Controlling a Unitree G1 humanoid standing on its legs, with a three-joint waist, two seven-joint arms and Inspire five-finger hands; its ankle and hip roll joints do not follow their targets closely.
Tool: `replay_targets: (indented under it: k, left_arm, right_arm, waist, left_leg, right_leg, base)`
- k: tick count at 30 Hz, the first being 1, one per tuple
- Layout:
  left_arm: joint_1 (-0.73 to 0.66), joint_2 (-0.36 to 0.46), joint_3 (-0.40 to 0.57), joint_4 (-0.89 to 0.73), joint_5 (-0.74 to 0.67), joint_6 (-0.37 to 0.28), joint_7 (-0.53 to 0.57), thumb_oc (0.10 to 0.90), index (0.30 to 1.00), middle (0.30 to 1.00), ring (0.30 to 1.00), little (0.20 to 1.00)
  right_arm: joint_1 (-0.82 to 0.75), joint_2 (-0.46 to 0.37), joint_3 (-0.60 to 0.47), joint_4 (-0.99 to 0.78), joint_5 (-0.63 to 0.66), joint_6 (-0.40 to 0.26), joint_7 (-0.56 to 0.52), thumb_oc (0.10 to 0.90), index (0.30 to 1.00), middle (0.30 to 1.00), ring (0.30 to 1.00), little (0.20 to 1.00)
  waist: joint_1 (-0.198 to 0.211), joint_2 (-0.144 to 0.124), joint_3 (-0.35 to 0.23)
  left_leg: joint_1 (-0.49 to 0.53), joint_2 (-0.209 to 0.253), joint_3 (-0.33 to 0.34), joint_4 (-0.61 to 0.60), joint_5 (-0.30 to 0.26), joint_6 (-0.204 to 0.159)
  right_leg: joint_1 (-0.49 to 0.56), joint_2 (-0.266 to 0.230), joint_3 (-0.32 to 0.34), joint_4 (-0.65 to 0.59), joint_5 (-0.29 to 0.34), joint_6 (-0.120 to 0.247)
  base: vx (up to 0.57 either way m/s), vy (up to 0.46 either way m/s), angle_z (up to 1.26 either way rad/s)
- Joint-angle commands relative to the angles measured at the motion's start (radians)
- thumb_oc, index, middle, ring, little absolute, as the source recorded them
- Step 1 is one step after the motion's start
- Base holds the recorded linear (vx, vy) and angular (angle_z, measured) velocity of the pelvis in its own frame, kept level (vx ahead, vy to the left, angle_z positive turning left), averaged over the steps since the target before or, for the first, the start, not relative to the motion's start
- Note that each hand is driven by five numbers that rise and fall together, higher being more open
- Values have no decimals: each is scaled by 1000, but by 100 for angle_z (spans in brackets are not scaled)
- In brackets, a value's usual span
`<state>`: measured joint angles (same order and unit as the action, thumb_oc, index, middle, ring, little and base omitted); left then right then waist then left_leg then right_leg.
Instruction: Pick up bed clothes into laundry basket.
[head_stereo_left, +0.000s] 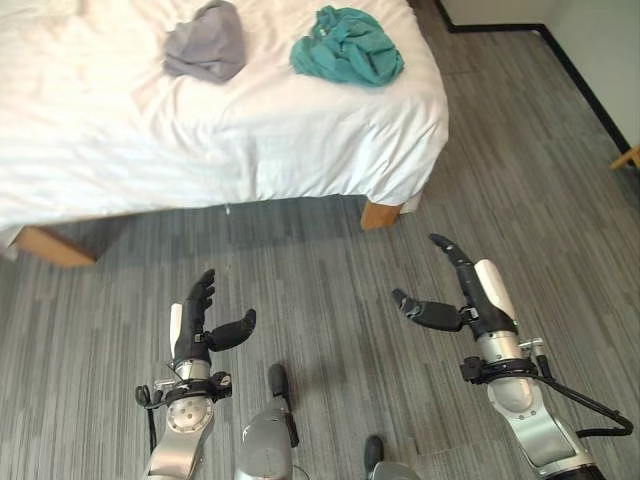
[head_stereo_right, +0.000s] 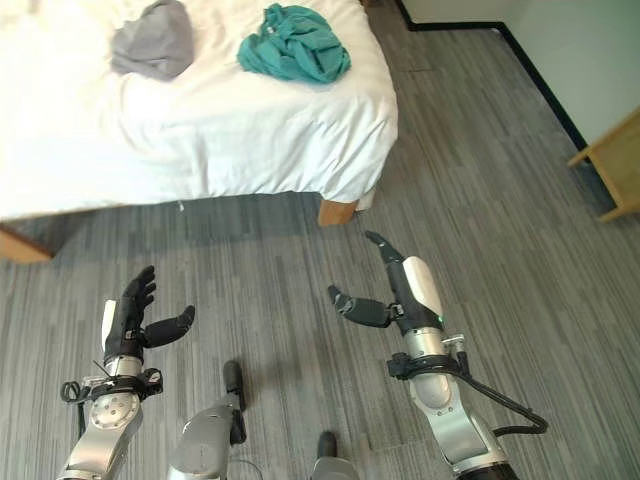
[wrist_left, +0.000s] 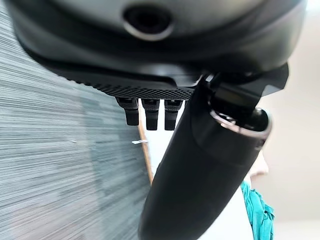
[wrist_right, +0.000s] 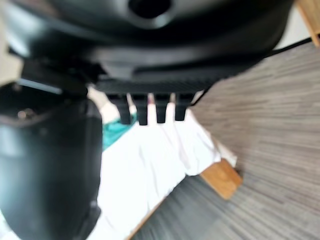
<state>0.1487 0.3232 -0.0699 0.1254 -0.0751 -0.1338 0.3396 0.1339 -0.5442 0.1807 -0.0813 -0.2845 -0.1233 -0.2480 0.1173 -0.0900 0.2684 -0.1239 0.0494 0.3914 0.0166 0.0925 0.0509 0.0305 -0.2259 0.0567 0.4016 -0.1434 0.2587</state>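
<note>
Two crumpled garments lie on the white bed (head_stereo_left: 250, 140): a teal one (head_stereo_left: 347, 46) near its right corner and a grey one (head_stereo_left: 207, 41) to the left of it. My left hand (head_stereo_left: 197, 325) is raised over the floor at the lower left, fingers straight, thumb out, holding nothing. My right hand (head_stereo_left: 470, 290) hovers at the lower right, also open and empty. Both hands are well short of the bed's near edge. The teal garment (wrist_left: 260, 212) also appears past my left thumb in the left wrist view.
The bed stands on wooden legs (head_stereo_left: 380, 213) over grey striped flooring (head_stereo_left: 330, 290). A wooden piece of furniture (head_stereo_right: 615, 165) stands at the right. A dark skirting (head_stereo_left: 575, 75) runs along the wall at the upper right.
</note>
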Motion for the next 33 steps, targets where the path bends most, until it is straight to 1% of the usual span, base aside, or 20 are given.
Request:
replay_targets:
  k: [1,2,3,4,5,6,7,9,10,12,17,21,22,24,25,26,27,30,31,33]
  left_arm:
    - [-52,93,-10,-152,56,-91,15,800,900,900,900,900]
    - [-66,108,-9,-162,54,-95,17,800,900,900,900,900]
    - [-67,108,-9,-161,54,-95,17,800,900,900,900,900]
    - [-74,110,-13,-161,50,-98,17,800,900,900,900,900]
    - [-75,109,-13,-161,50,-98,17,800,900,900,900,900]
    - [-69,106,-10,-165,40,-106,12,800,900,900,900,900]
    - [-69,106,-9,-165,40,-106,12,800,900,900,900,900]
    - [-65,97,-9,-162,29,-112,4,800,900,900,900,900]
    - [-71,90,-4,-153,19,-117,0,800,900,900,900,900]
    - [-76,87,2,-139,21,-118,-1,800,900,900,900,900]
    - [-80,77,14,-106,33,-128,-4,800,900,900,900,900]
    - [-49,61,23,-114,38,-134,-6,800,900,900,900,900]
    - [-36,52,25,-118,30,-140,-5,800,900,900,900,900]
    - [-23,44,12,-123,-12,-155,-3,800,900,900,900,900]
    - [-35,48,-11,-107,-44,-154,5,800,900,900,900,900]
    - [-38,48,-10,-105,-44,-155,5,800,900,900,900,900]
    - [-48,60,-35,-93,-70,-153,-5,800,900,900,900,900]
    - [-38,68,-37,-96,-85,-156,-26,800,900,900,900,900]
    - [-13,82,-46,-98,-94,-155,-35,800,900,900,900,900]
    - [0,82,-43,-96,-103,-156,-38,800,900,900,900,900]
  right_arm:
    - [-148,-26,-64,-85,-55,-76,-63,800,900,900,900,900]
    - [-165,-27,-72,-111,-86,-66,-73,800,900,900,900,900]
    - [-167,-27,-72,-112,-87,-65,-73,800,900,900,900,900]
    - [-174,-26,-80,-128,-102,-54,-82,800,900,900,900,900]
    - [-175,-26,-80,-128,-102,-53,-83,800,900,900,900,900]
    - [-189,-30,-96,-143,-119,-41,-92,800,900,900,900,900]
    - [-190,-30,-96,-144,-119,-40,-91,800,900,900,900,900]
    - [-191,-31,-119,-160,-141,-31,-106,800,900,900,900,900]
    - [-200,-40,-145,-172,-168,-24,-132,800,900,900,900,900]
    - [-213,-47,-161,-181,-177,-20,-147,800,900,900,900,900]
    - [-234,-110,-172,-189,-266,-18,-157,800,900,900,900,900]
    - [-248,-142,-165,-190,-288,-20,-155,800,900,900,900,900]
    - [-278,-165,-149,-183,-301,-19,-154,800,900,900,900,900]
    - [-337,-208,-121,-157,-294,-13,-161,800,900,900,900,900]
    - [-391,-237,-77,-105,-285,6,-162,800,900,900,900,900]
    - [-400,-236,-72,-98,-284,6,-165,800,900,900,900,900]
    - [-459,-268,-16,-18,-276,39,-154,800,900,900,900,900]
    - [-530,-296,41,60,-268,59,-147,800,900,900,900,900]
    - [-601,-316,95,153,-258,79,-134,800,900,900,900,900]
    - [-679,-323,160,229,-252,87,-137,800,900,900,900,900]
  waist:
    - [-22,-8,-69]
    - [-52,23,-52]
    - [-53,26,-52]
    - [-86,40,-34]
    - [-89,44,-34]
    - [-118,51,-24]
    - [-121,54,-24]
    - [-146,45,-25]
    - [-164,33,-33]
    - [-176,33,-35]
    - [-182,24,-58]
    - [-184,37,-69]
    - [-180,45,-70]
    - [-160,38,-41]
    - [-132,8,-14]
    - [-136,7,-13]
    - [-111,-4,-9]
    - [-90,3,-15]
    - [-53,26,-30]
    - [-28,34,-37]
  left_leg:
    - [-5,12,-45,-83,16,-24]
    - [72,15,-56,-95,-34,-15]
    - [70,18,-58,-96,-31,-15]
    - [126,10,-84,-99,-62,-21]
    - [123,14,-87,-100,-57,-22]
    - [166,15,-114,-104,-85,-38]
    - [163,19,-116,-104,-80,-39]
    - [198,10,-141,-104,-107,-52]
    - [231,1,-170,-104,-132,-63]
    - [264,7,-191,-104,-155,-76]
    - [354,24,-229,-104,-223,-100]
    - [387,45,-237,-55,-244,-116]
    - [372,62,-238,37,-244,-133]
    - [208,97,-293,398,-120,-178]
    - [106,99,-298,573,-48,-185]
    - [97,98,-302,582,-48,-184]
    - [32,116,-261,554,-45,-174]
    - [26,118,-235,422,-68,-164]
    - [11,108,-244,204,-73,-156]
    - [31,90,-254,56,-10,-161]
  right_leg:
    - [141,59,-45,122,322,3]
    - [31,15,-103,179,297,-4]
    - [30,18,-105,178,299,-5]
    - [-44,-8,-169,129,199,-40]
    - [-44,-3,-174,126,202,-43]
    - [-100,14,-220,20,107,-64]
    - [-98,19,-225,13,113,-67]
    - [-115,60,-218,-149,86,-76]
    - [-146,92,-197,-310,132,-80]
    - [-161,101,-190,-405,183,-71]
    - [-146,98,-161,-456,225,-76]
    - [-99,102,-172,-466,228,-88]
    - [-67,109,-180,-472,214,-102]
    - [18,123,-184,-489,161,-163]
    - [65,114,-187,-489,138,-195]
    - [63,113,-189,-489,138,-196]
    - [99,109,-198,-489,118,-196]
    - [120,106,-199,-489,94,-179]
    - [135,120,-202,-489,73,-155]
    - [154,125,-188,-489,52,-147]
  base:
    - [493,132,58]
    - [501,128,59]
    - [611,87,59]
    - [291,-10,17]
    - [579,-55,31]
    - [264,-61,49]
    - [393,-93,82]
    - [423,-152,81]
    - [475,-170,58]
    - [403,-157,83]
    - [316,-178,27]
    - [226,-154,6]
    - [177,-269,17]
    - [225,-430,10]
    - [132,-312,15]
    - [234,-296,22]
    - [145,-87,22]
    - [313,2,26]
    - [274,75,-5]
    - [419,81,-17]
